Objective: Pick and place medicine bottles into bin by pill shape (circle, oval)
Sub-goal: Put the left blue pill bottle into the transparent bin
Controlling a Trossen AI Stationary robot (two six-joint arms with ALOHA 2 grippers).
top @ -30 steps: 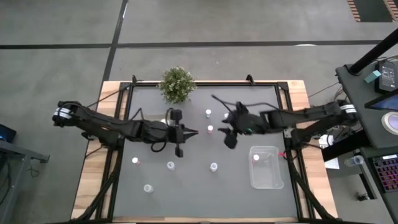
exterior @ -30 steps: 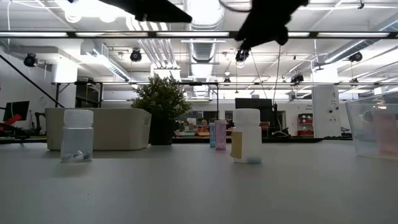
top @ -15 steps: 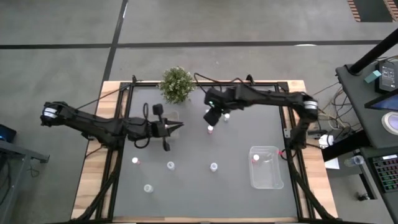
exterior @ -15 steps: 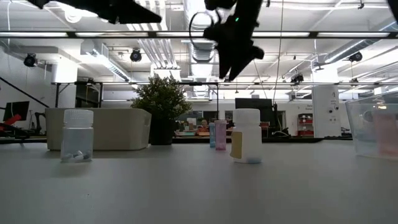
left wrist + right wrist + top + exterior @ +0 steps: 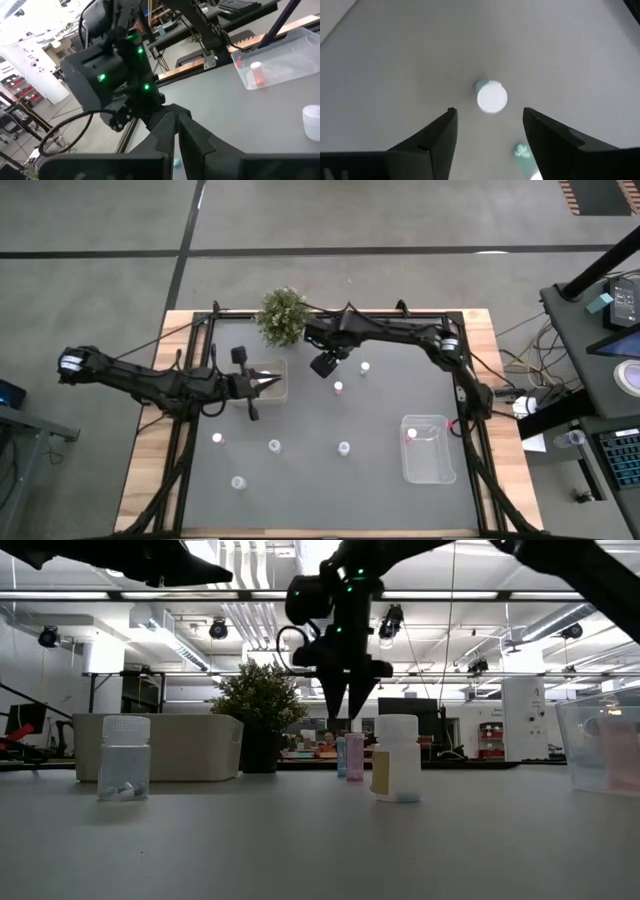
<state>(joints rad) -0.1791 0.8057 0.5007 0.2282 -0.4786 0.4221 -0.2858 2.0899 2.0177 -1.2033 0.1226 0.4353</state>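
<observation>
Small white-capped medicine bottles stand on their bases on the grey table. One pink (image 5: 338, 387) and one teal (image 5: 364, 367) are at the middle; several more (image 5: 274, 445) stand nearer the front. My right gripper (image 5: 489, 111) points down, open, above a teal white-capped bottle (image 5: 492, 97), with a finger on either side of it and clear of it. In the low view it (image 5: 350, 708) hangs above the far bottles (image 5: 354, 755). My left gripper (image 5: 281, 383) is shut and level over the beige bin (image 5: 272, 367); nothing is between its fingers (image 5: 175, 120).
A clear bin (image 5: 428, 448) at the right front holds a pink bottle (image 5: 410, 435). A potted plant (image 5: 284, 315) stands at the far edge, close to my right arm. A bigger labelled bottle (image 5: 396, 758) and a clear one (image 5: 125, 757) stand near the low camera.
My right gripper has swung from the table's middle toward the far left, tipping from a shallow slant to pointing steeply down over the teal bottle. My left gripper has drawn back toward the table's left edge, staying shut and level, and now stands over the beige bin.
</observation>
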